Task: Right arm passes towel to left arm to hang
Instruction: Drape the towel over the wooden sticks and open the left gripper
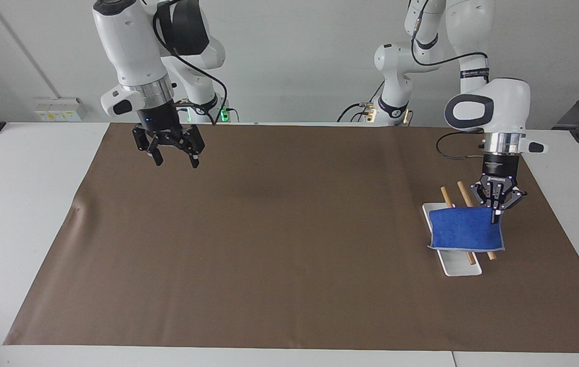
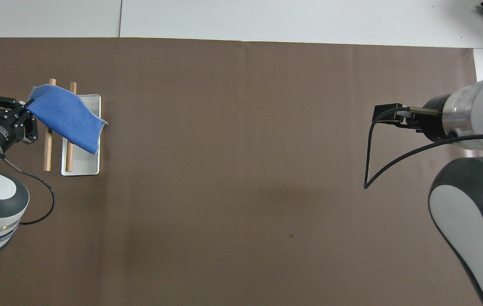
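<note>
Towel: the blue towel (image 1: 465, 229) hangs as a flat sheet with a pale edge, over the two rods of the rack, at the left arm's end of the table; in the overhead view it (image 2: 66, 117) lies slantwise across both rods and over part of the white tray.
Towel's grip: one upper corner is pinched in the left gripper; the rest droops down from that corner, its lower edge over the rods' ends farther from the robots. Whether the cloth rests on the rods cannot be told.
Left gripper: the left gripper (image 1: 496, 212) points down at a slant, clenched on the towel's corner, fingertips together and links splayed; it is over the mat just beside the rack (image 2: 24, 112).
Left arm: the left arm (image 1: 491, 99) comes down from its base with its wrist tilted above the rack.
Rack: two wooden rods (image 1: 464, 192) lie side by side, running away from the robots, above a narrow white tray (image 1: 456, 263) on the mat.
Right gripper: the right gripper (image 1: 176, 159) hangs spread wide and holds nothing, high over the mat at the right arm's end, well apart from the towel.
Right arm: the right arm (image 1: 131, 46) is moving away toward its own end of the table, wrist pointing down, a black cable (image 2: 377, 153) looping from it.
Mat: a brown mat (image 1: 279, 244) covers most of the white table (image 1: 19, 204).
</note>
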Robot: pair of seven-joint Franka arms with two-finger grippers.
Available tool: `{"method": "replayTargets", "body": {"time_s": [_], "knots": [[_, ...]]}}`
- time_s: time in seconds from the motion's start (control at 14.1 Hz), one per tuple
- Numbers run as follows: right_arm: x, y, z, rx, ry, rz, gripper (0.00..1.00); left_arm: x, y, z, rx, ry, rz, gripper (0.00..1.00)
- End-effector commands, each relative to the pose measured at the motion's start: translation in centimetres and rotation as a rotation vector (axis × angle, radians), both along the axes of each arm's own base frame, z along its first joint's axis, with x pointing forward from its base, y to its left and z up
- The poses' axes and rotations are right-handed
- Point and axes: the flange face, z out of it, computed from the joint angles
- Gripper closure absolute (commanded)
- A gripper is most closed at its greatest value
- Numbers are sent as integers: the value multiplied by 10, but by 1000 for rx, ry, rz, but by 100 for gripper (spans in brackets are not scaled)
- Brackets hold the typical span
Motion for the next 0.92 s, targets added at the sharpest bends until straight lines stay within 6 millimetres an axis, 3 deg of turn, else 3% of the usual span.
{"method": "replayTargets", "body": {"time_s": [0.0, 0.07, 0.14, 0.21, 0.28, 0.36, 0.57, 0.71, 0.85], "knots": [[-1, -19, 27, -30, 36, 28, 0, -4, 23, -1, 3, -4, 44, 100], [-3, -34, 33, -42, 57, 36, 0, -5, 27, -2, 2, 0, 49, 92], [-7, -44, 39, -77, 79, 63, 0, -8, 27, -8, 3, 15, 44, 77], [-11, -53, 42, -99, 103, 80, 0, -9, 27, -9, 14, 16, 33, 52], [-13, -66, 41, -97, 119, 61, 0, -8, 27, -8, 31, 14, 15, 6], [-13, -73, 40, -96, 125, 48, 0, -8, 29, -7, 56, 11, -7, 0], [-17, -77, 40, -94, 146, 46, 0, -8, 42, -4, 81, 4, -6, 0], [-20, -92, 39, -97, 166, 71, 0, -8, 59, 3, 98, -9, 5, 0], [-26, -113, 38, -78, 171, 38, 0, -6, 63, 11, 136, -25, -21, 0]]}}
